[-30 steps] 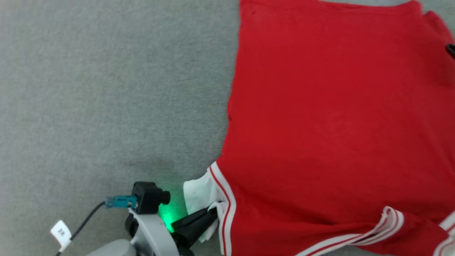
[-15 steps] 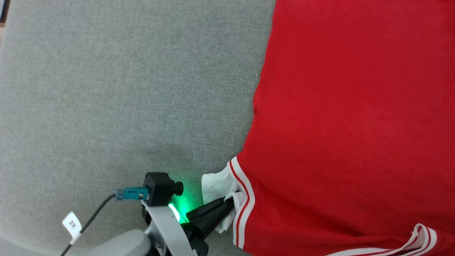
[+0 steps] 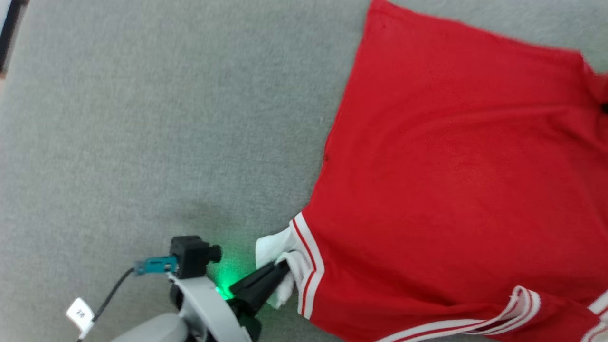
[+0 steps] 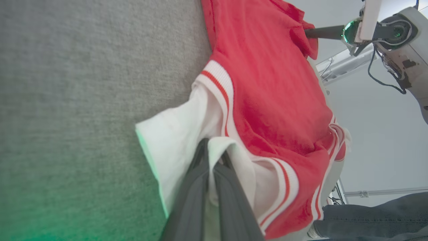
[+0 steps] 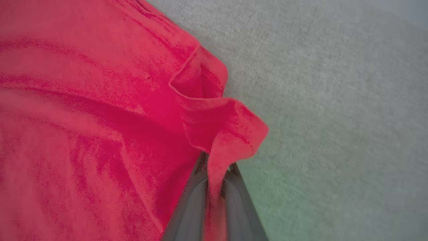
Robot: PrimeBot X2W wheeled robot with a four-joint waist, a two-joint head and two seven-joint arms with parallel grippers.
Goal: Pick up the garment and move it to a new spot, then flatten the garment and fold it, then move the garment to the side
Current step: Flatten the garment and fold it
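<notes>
Covering most of the head view is one grey surface (image 3: 142,118), a flat, finely woven, felt-like sheet. One garment (image 3: 451,166) lies spread on it at the right, a plain red knit panel, roughly four-sided, with its far hem running straight and slanted. It has ribbed red-and-white striped trim at the near edge and one soft white sleeve (image 3: 270,247) bunched at the near left corner.

Two grippers are at work, each with two long dark fingers. The left gripper (image 3: 280,271) is clamped on the white sleeve, with the cloth folded over its tips. The right gripper (image 5: 218,165) pinches a curled red hem corner at the far right, and a strip of cloth runs down between its fingers.

One person's dark trouser leg (image 4: 367,217) shows beyond the surface's edge.

Since half a second ago the whole head view has shifted, so the camera has moved; the far hem is now in it. The left gripper grips the sleeve as before.

One black cable (image 3: 111,294) carries one small white tag (image 3: 79,313) beside the left wrist, where a green glow tints the surface.
</notes>
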